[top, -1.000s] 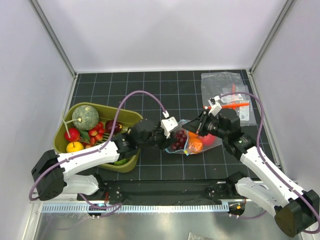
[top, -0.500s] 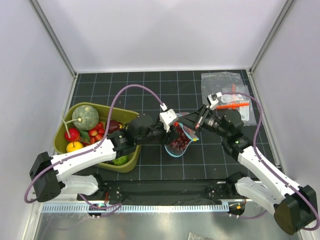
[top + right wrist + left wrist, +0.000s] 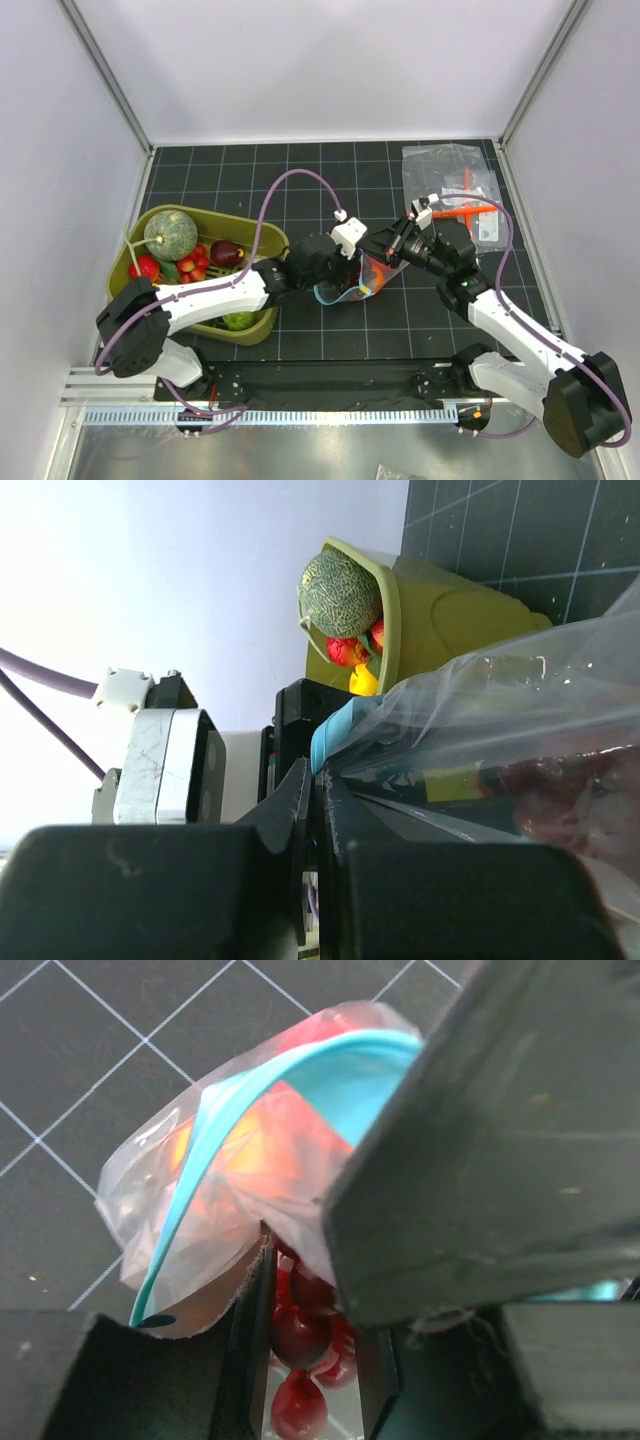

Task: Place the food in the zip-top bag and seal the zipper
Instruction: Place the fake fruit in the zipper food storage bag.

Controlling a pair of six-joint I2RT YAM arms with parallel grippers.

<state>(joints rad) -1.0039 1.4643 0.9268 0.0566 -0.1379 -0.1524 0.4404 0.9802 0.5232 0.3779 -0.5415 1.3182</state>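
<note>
The clear zip-top bag (image 3: pixel 352 283) hangs between my two grippers, its blue-teal zipper (image 3: pixel 215 1125) open and curved. My right gripper (image 3: pixel 388 250) is shut on the bag's zipper rim (image 3: pixel 340 725) and holds the mouth up. My left gripper (image 3: pixel 345 262) is opening around the dark red grapes (image 3: pixel 300 1335) right at the bag's mouth, pressed against the plastic. Orange and red fruit (image 3: pixel 255 1150) glow through the bag wall. In the right wrist view the bag (image 3: pixel 520 730) fills the right side, with my jaws (image 3: pixel 318 780) closed on the strip.
An olive-green bin (image 3: pixel 262 236) at the left holds the grey-green melon (image 3: pixel 170 233) and several small toy fruits. Clear packets (image 3: pixel 450 165) with an orange-red tool (image 3: pixel 466 211) lie at the back right. The bin also shows in the right wrist view (image 3: pixel 450 600).
The right gripper has lifted the bag's mouth off the mat and drawn it left. The left gripper has come down and opened wider around the grapes at the bag's mouth.
</note>
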